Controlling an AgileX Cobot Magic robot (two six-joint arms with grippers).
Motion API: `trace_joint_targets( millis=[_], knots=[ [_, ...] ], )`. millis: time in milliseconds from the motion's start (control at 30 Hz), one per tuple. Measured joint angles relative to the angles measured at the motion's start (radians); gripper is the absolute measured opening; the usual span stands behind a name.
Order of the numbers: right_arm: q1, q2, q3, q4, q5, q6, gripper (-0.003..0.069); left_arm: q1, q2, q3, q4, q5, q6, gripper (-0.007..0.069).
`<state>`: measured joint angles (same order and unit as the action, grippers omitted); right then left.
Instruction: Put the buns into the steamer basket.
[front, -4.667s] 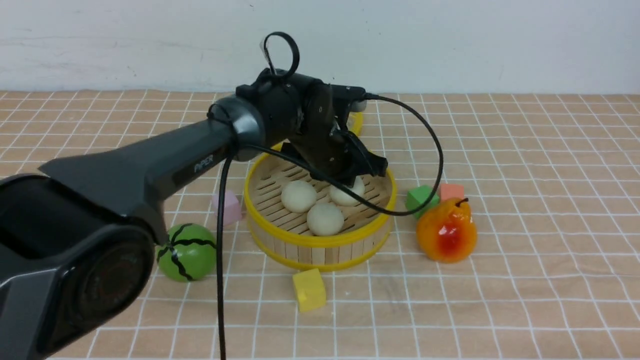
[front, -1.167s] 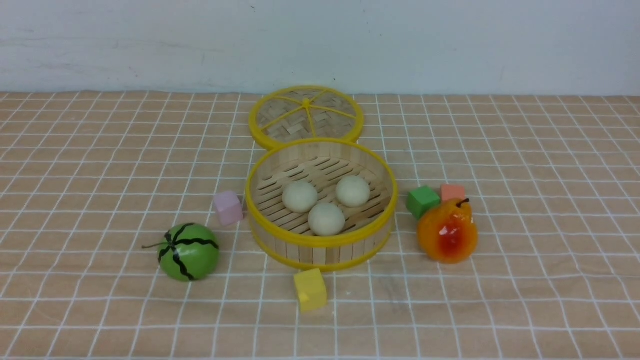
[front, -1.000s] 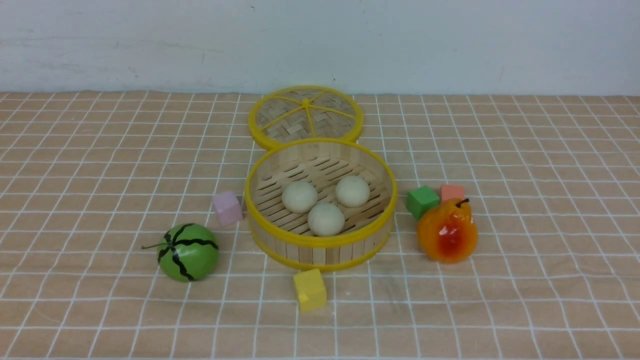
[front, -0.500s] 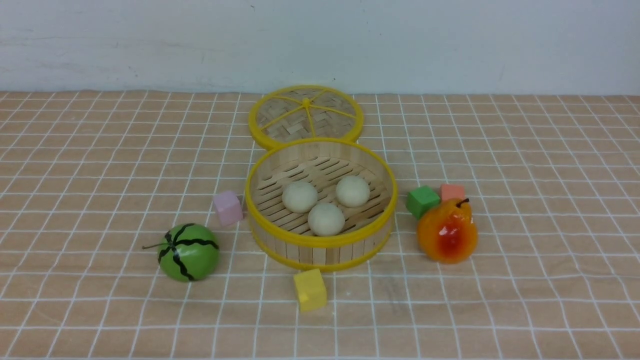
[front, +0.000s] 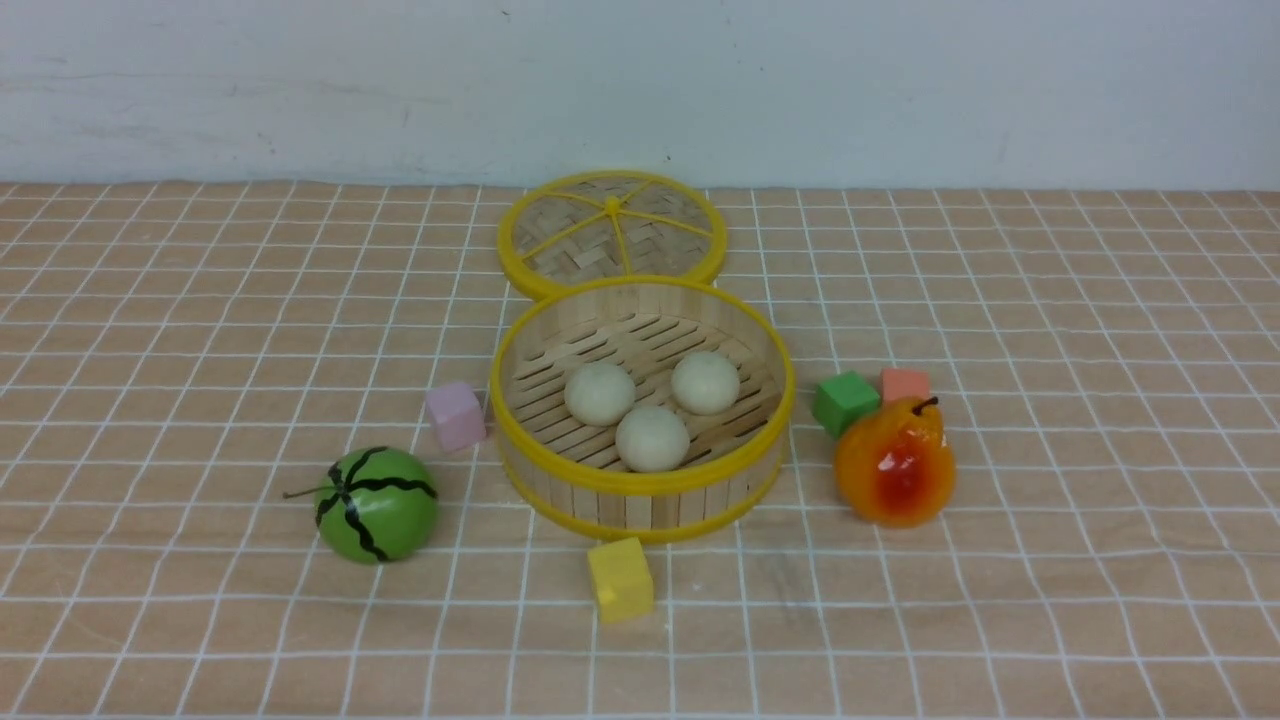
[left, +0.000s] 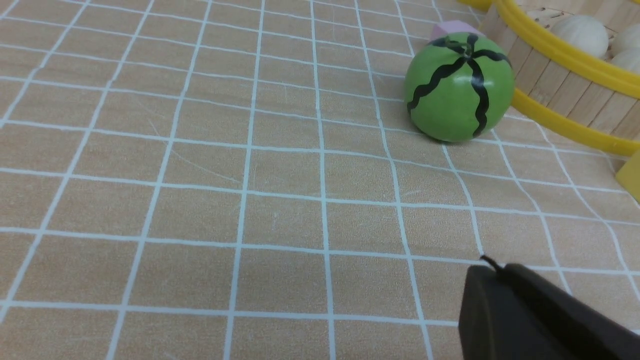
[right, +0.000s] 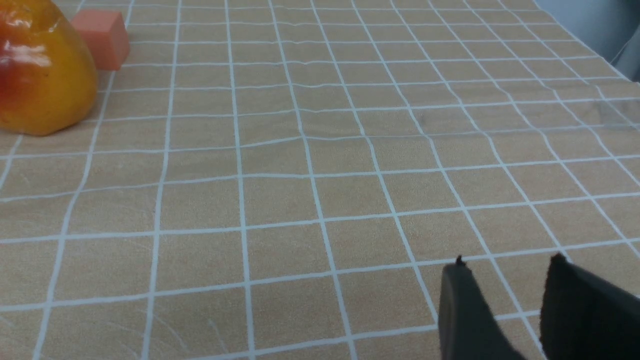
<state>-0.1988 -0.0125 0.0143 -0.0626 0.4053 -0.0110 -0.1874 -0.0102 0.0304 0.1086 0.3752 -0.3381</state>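
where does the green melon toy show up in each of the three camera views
Front view: green melon toy on the cloth, left of the steamer basket.
Left wrist view: it is at the upper right of the picture, next to the basket's wall.
Right wrist view: not in it.
Shared landmark: the yellow-rimmed steamer basket.

Steamer basket (front: 640, 500): pale wooden slats, smooth yellow plastic-looking rims. Lid (front: 612, 232): woven bamboo-like strips. 3 buns (front: 651, 437): matt, smooth. Melon toy (front: 377, 503): smooth, slight sheen. Pear toy (front: 893, 462): glossy. Cloth (front: 1050, 420): matt, lightly wrinkled. Yellow cube (front: 620, 579): matt, foam-like.
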Motion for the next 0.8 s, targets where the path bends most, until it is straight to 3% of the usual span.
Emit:
trace_joint_targets(
  millis=[800],
  knots=[
    [0.000,0.000,0.000,0.000,0.000,0.000,0.0241,0.000,0.000,0.000,0.000,0.000,0.000,0.0032]
  ],
)
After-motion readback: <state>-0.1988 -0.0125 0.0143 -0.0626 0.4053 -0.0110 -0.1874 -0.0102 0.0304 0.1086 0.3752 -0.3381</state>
